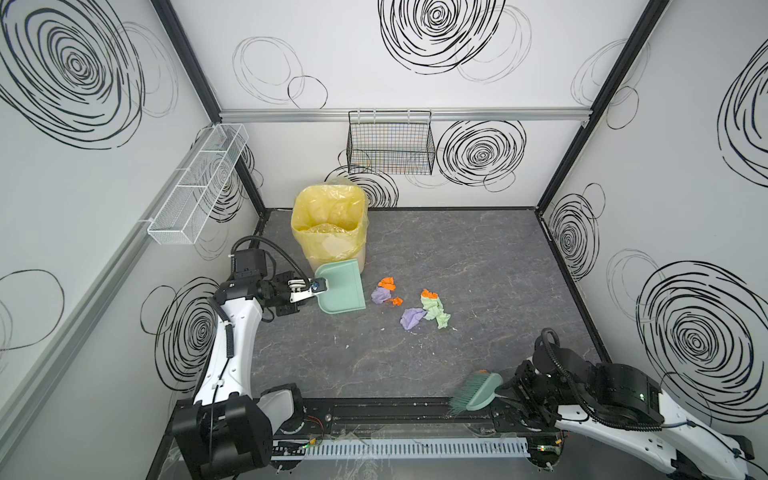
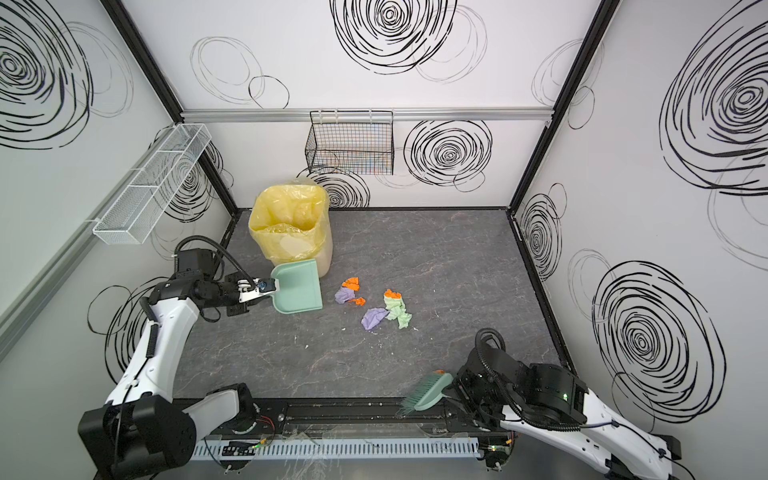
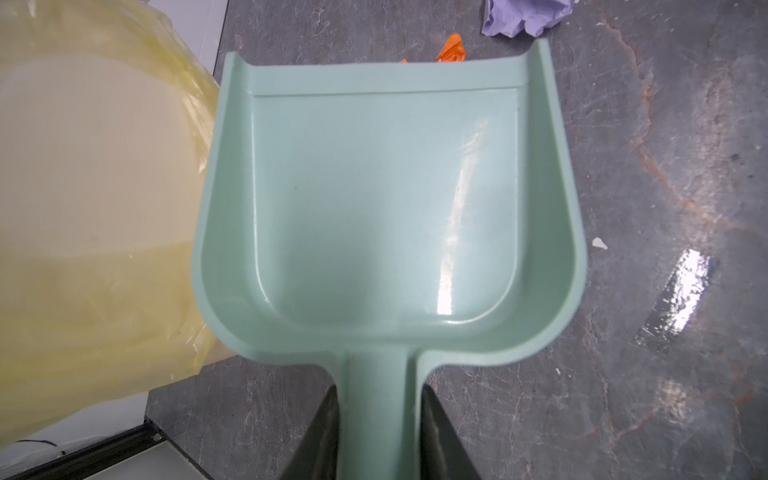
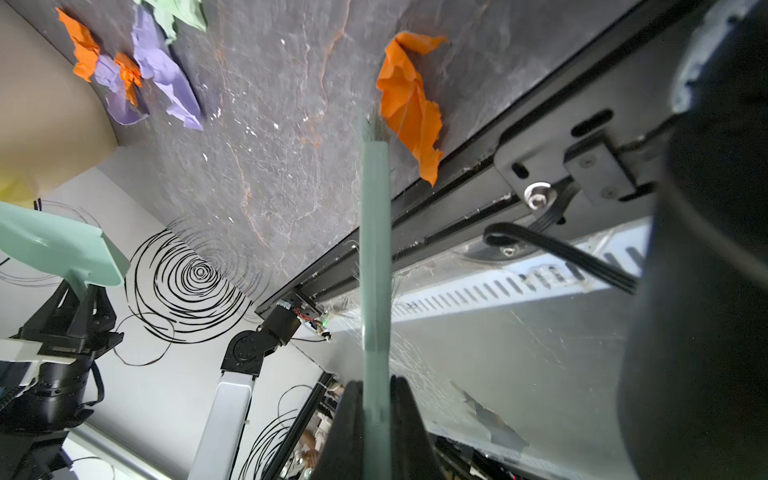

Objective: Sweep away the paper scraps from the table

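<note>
Several paper scraps (image 1: 434,309) unswept on table (image 1: 498,270); left gripper (image 3: 378,415) clamps dustpan (image 3: 386,199), right gripper (image 4: 376,399) clamps brush (image 4: 375,232); sweep pending, next brush them into dustpan.

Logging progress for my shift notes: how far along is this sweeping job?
Early. Done: both tools are picked up, the left gripper shut on the dustpan handle, the right gripper shut on the brush. In hand: the dustpan, empty, faces the scraps beside the bin. Left: a cluster of paper scraps in the middle and one orange scrap by the brush near the front edge of the table.
</note>
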Controlling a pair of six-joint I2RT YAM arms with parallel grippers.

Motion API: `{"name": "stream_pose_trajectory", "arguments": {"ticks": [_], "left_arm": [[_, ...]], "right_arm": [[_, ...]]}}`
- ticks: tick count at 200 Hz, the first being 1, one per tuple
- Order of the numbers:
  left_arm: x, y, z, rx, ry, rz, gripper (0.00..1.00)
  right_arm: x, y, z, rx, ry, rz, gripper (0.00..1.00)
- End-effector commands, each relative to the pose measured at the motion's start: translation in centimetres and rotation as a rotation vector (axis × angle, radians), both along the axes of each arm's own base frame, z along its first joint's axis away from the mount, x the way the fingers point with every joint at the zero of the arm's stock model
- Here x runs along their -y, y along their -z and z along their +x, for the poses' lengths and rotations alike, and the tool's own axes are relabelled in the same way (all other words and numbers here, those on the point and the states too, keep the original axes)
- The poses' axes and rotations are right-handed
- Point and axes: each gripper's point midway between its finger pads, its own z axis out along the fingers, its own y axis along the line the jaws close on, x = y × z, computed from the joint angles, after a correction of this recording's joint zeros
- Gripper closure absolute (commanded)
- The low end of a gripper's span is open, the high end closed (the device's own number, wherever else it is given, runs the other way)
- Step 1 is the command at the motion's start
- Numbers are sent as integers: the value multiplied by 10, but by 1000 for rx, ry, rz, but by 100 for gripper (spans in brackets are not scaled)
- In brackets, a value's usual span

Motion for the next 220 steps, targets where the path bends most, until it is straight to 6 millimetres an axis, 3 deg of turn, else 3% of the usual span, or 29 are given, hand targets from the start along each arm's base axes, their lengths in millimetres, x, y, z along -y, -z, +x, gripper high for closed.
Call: {"name": "stream_pose_trajectory", "arguments": {"ticks": [1,48,105,152,174,220], "left_arm": [[3,-4,5,28,24,-29,100],[3,2,7,20,28,-35,100],[2,11,10,-4,31,-49,100],[-1,11,10,-2,21,-40,100],[-4,10,9,-2,15,-35,100],[-4,5,11,-11,5,-69,100]], "right_arm": [[-4,-6,-17,-126,2,2,100],[-3,0,-29,-185,-10,-65,100],[4,14,-12,-118,89,-32,100],[11,43,-11,-122,113,-77,100],[14,50,0,-72,150,-134,100],[26,52,45,168,281,-209,100]]}}
